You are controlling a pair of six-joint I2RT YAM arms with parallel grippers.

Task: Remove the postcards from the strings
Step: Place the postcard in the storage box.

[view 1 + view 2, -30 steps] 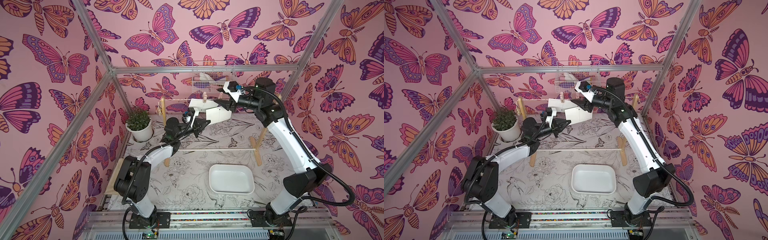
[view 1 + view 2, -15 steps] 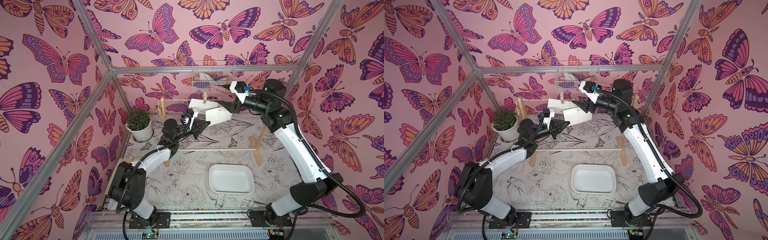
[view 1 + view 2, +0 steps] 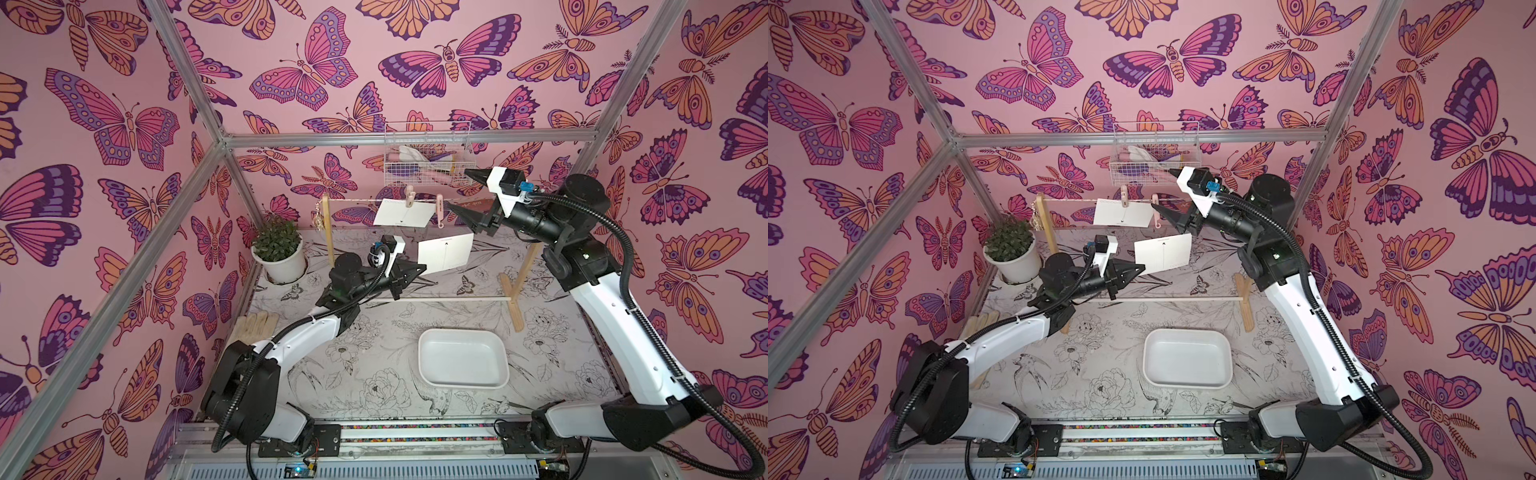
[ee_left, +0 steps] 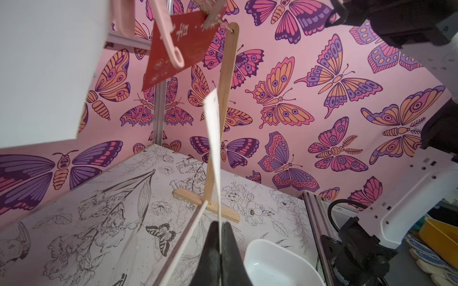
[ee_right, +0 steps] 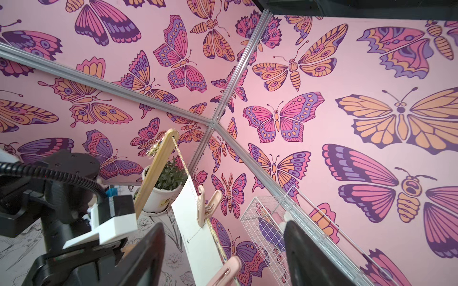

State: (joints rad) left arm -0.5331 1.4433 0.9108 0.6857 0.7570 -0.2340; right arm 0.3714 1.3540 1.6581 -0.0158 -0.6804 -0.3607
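A white card [image 3: 446,252] is being clamped in the left claw [image 3: 420,269]; the right claw [image 3: 456,188] is being held apart, a clip [image 3: 439,210] just beside it.

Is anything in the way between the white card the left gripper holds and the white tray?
Only the low white rod crosses between the postcard in the left gripper and the tray; the card is held higher.

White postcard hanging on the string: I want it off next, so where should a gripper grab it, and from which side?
Probably its free lower edge, approached from the robot's side, jaws straddling the thin sheet. The white postcard hangs below the string, held by a clothespin at its top edge, so the bottom is unobstructed.
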